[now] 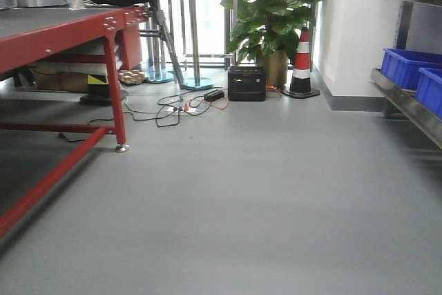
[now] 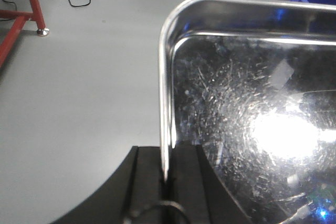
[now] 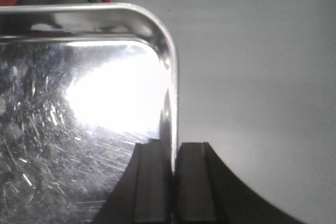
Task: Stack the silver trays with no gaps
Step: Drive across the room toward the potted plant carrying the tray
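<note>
Floor [image 1: 262,191], front view: red table [image 1: 62,29] at left, blue bins [image 1: 411,70] at right. Left wrist view: left gripper [image 2: 167,174] pinches the left rim of the silver tray [image 2: 252,103], which extends ahead and rightward. Right wrist view: right gripper [image 3: 173,163] pinches the tray's right rim; tray lies ahead, leftward.

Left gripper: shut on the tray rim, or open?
Shut. In the left wrist view the left gripper has its black fingers pressed on both sides of the silver tray rim, no gap showing.
</note>
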You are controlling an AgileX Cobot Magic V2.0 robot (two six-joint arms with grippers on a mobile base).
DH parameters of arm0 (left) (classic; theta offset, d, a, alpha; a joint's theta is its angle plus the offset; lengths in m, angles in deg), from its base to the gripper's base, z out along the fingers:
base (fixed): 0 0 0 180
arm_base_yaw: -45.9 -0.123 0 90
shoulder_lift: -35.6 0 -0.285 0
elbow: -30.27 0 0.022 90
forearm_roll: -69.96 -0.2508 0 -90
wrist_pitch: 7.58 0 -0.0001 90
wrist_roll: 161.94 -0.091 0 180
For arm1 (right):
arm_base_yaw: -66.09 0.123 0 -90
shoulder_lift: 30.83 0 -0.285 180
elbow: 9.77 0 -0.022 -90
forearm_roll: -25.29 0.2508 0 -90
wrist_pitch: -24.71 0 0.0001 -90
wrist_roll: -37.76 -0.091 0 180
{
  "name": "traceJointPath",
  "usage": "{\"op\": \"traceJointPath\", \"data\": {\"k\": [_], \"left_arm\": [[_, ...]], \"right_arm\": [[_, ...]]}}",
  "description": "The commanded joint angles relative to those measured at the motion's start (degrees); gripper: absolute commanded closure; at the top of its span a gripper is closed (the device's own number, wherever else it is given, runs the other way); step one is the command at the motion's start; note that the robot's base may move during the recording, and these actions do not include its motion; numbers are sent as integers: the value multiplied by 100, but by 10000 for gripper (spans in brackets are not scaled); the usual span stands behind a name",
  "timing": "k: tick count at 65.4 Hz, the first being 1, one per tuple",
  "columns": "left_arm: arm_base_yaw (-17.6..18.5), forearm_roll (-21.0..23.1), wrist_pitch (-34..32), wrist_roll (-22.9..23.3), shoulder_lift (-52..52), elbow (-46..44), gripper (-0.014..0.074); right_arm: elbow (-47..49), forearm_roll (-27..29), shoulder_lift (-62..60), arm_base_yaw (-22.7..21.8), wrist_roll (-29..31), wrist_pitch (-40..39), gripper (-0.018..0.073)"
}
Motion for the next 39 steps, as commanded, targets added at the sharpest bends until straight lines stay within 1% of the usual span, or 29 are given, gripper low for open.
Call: {"op": "traceJointPath", "data": {"k": [1,39], "left_arm": [[-5,-274,29,1,-57,-66,613],[-5,-274,29,1,-57,-66,613]], "right_arm": [[44,-290,-54,-63,29,-77,574],[44,-290,-54,-63,29,-77,574]]}}
